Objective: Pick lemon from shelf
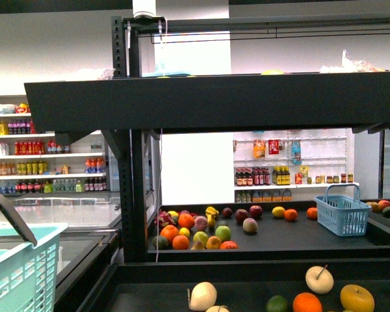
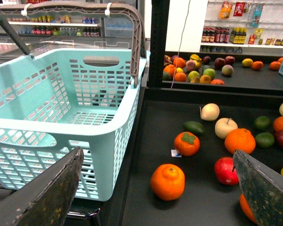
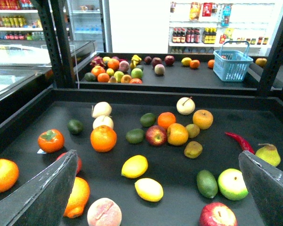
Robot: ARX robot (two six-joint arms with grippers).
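Note:
Two yellow lemons lie side by side on the black shelf tray [image 3: 170, 94] in the right wrist view, one [image 3: 135, 166] farther and one [image 3: 149, 189] nearer the camera. My right gripper [image 3: 162, 188] is open above them, its dark fingers [image 3: 42, 195] wide apart with both lemons between them. My left gripper [image 2: 162, 188] is open over the same tray [image 2: 146, 141], an orange [image 2: 168, 181] between its fingers. Neither gripper shows in the front view, where the black-framed shelf [image 1: 214, 97] fills the middle.
A light teal basket [image 2: 66, 113] stands beside the tray's left edge, also in the front view [image 1: 19, 266]. Many fruits surround the lemons: oranges [image 3: 103, 138], apples [image 3: 155, 135], a lime [image 3: 207, 183], a red chili [image 3: 239, 141]. A blue basket [image 1: 342, 211] sits on the far tray.

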